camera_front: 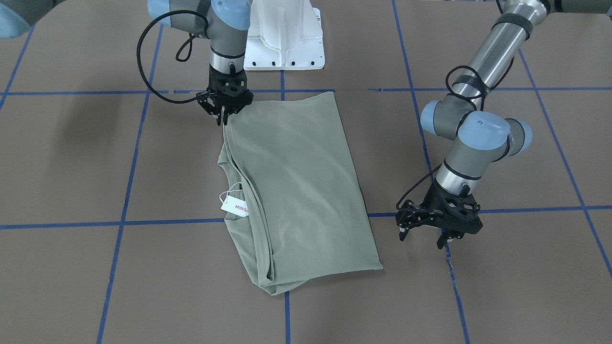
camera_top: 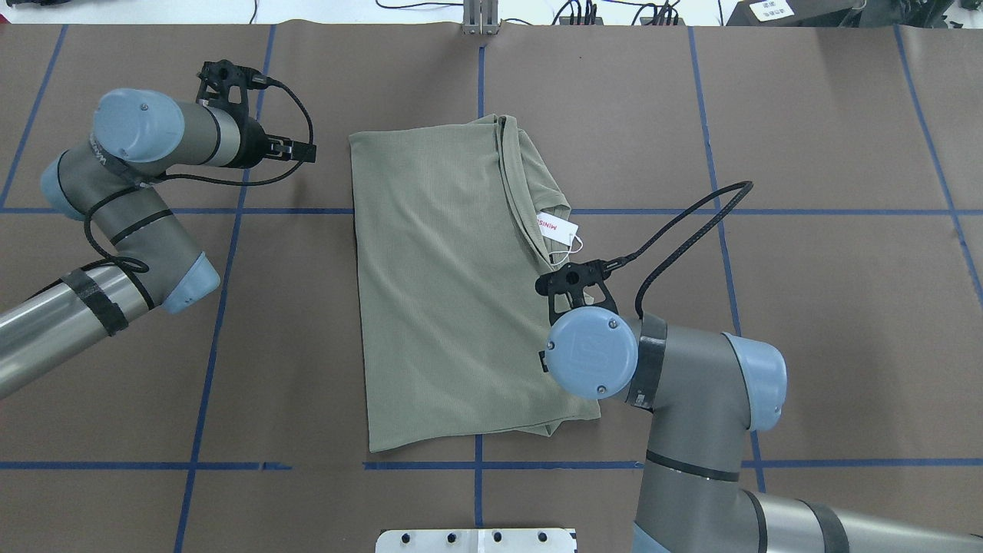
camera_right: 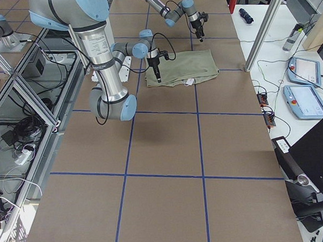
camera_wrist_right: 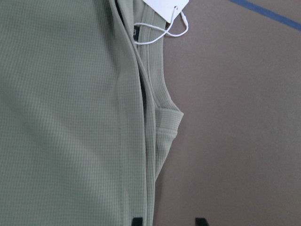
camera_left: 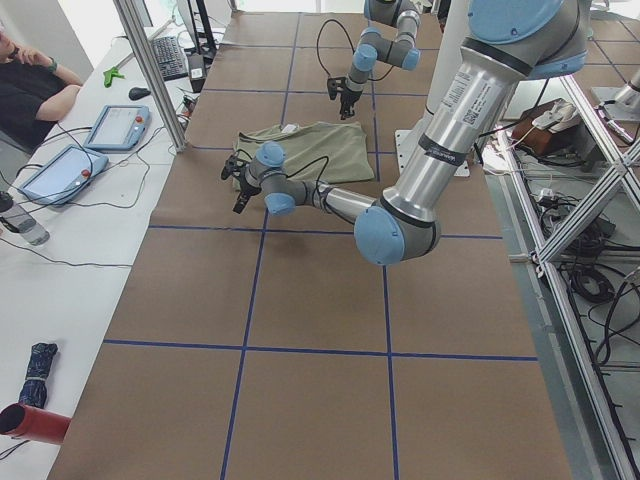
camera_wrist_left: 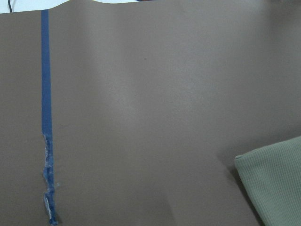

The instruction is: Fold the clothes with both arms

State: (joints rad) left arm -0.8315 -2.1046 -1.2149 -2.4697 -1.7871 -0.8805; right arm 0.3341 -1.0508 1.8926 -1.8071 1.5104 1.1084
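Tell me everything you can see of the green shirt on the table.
The shirt is sage-green, seemingly a fine knit, folded lengthwise into a long panel lying flat on the brown table. Layered edges and the neckline show along one long side, where a white hang tag with red lettering sticks out. The right hand, open, stands at its corner nearest the robot; the left hand hangs clear.

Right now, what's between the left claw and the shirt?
Only bare table paper and a blue tape line separate left claw from shirt, per the front-facing view.
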